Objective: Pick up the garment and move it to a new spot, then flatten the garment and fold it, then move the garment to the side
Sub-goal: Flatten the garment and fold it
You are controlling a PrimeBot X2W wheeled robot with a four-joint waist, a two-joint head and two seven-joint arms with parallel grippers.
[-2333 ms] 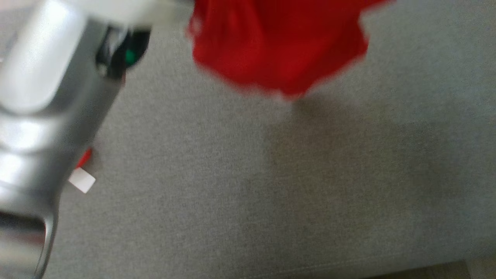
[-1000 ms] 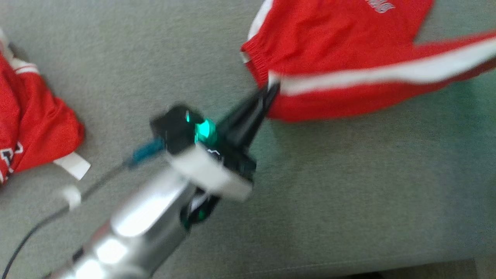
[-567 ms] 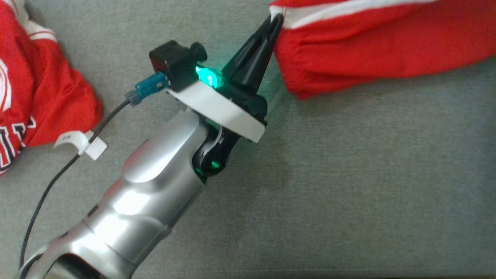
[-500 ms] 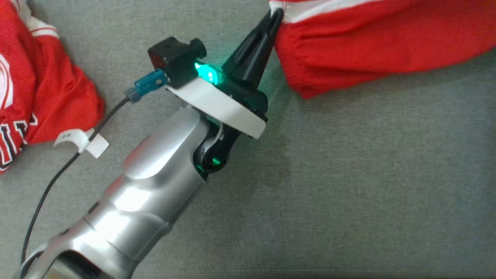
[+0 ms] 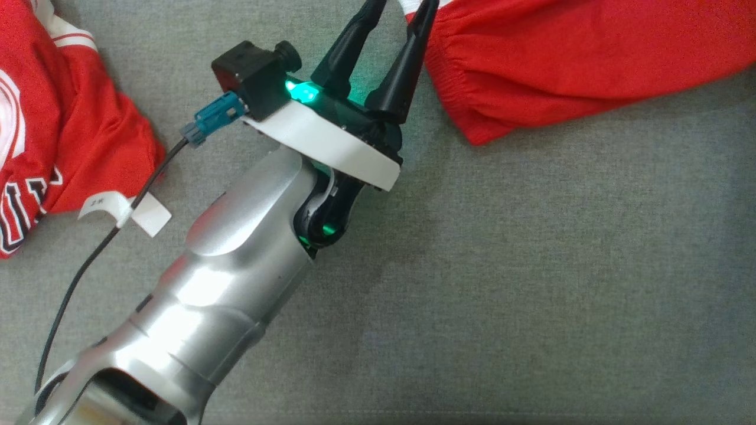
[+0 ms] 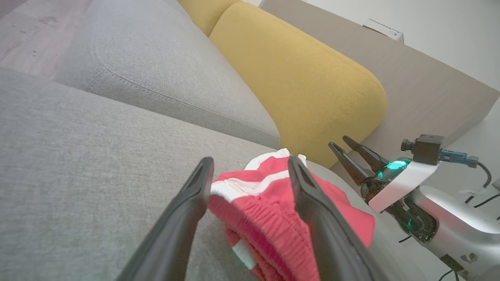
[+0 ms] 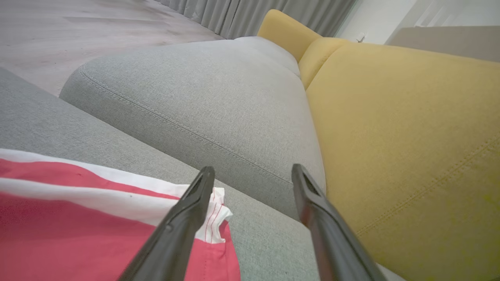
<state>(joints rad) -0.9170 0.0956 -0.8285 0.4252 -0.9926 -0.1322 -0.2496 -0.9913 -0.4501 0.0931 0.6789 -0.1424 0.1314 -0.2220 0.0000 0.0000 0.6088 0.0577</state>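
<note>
- The grey seat cushion (image 5: 531, 265) lies bare across the lower and right part of the head view. A darker band at the very bottom of that view looks to be its front edge.
- In the wrist views a stitched seam divides this cushion from a neighbouring grey cushion (image 7: 195, 89). Yellow back cushions (image 6: 304, 78) close off the far side, and wooden floor (image 7: 78, 23) shows beyond the sofa.
- The garment (image 5: 561, 53), red with white stripes, lies on the seat at the top right of the head view. Its ribbed cuff end points toward the left gripper (image 5: 400, 7).
- The left gripper stands wide, its fingers spread in a V. The cuff's white edge sits loose between them, and the right finger rests against the red fabric.
- The right gripper (image 7: 252, 169) also stands wide, with a corner of the garment showing between its fingers. One finger crosses in front of the garment's white corner; I cannot tell whether it touches.
- A second red garment (image 5: 71, 118) lies bunched at the left edge of the head view, well apart from the first and just beside the left arm's cable (image 5: 77, 277).
- It bears white letters outlined in dark, but the frame cuts them off and they cannot be read.
- A white tag (image 5: 127, 212) wraps the cable. Its small mark looks like two characters, too small to be sure.
- The left wrist carries a black camera (image 5: 254, 74), a blue connector (image 5: 212, 118) and a green light (image 5: 298, 91).
</note>
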